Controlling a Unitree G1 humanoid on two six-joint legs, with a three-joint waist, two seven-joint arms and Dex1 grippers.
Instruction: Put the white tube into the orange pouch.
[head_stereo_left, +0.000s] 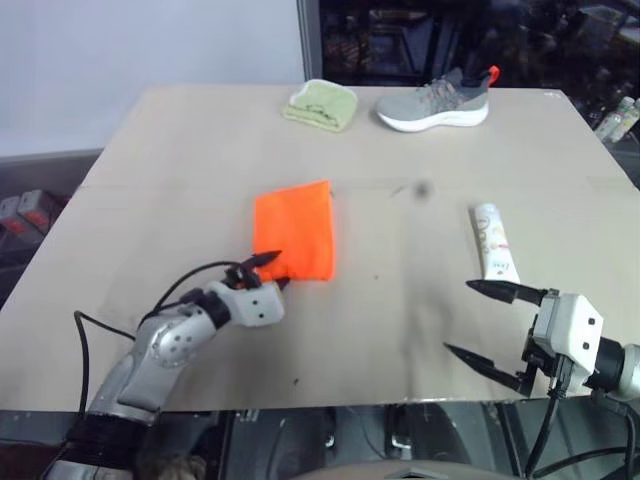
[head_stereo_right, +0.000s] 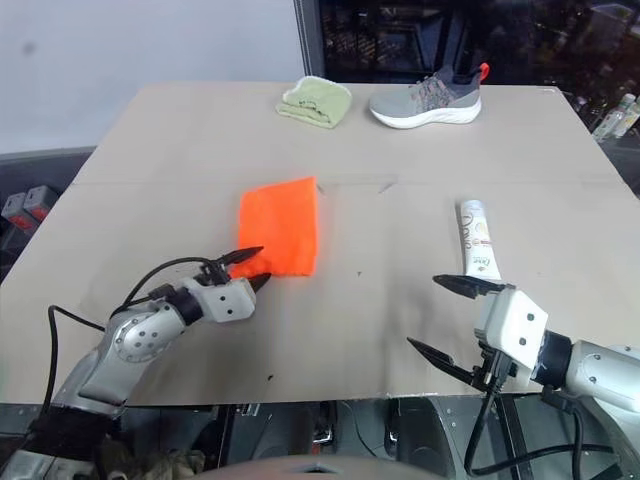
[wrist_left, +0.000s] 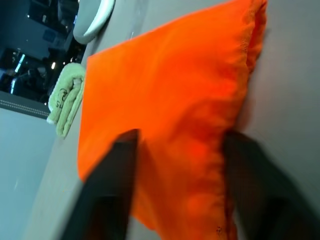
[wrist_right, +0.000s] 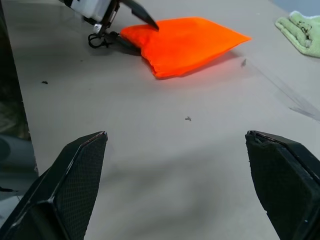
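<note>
Orange pouch (head_stereo_left: 294, 231) corner hides between left gripper (head_stereo_left: 270, 270) fingers, grip unclear; right gripper (head_stereo_left: 488, 325) spread wide.

Silver metal left forearm (head_stereo_left: 165, 345), looping black cable, white wrist housings, black pointed end effector fingers (head_stereo_left: 495, 291)

Flat bright orange pouch (head_stereo_left: 293, 231) mid-table; small white tube (head_stereo_left: 494, 243) lying flat, well apart to its right
</note>
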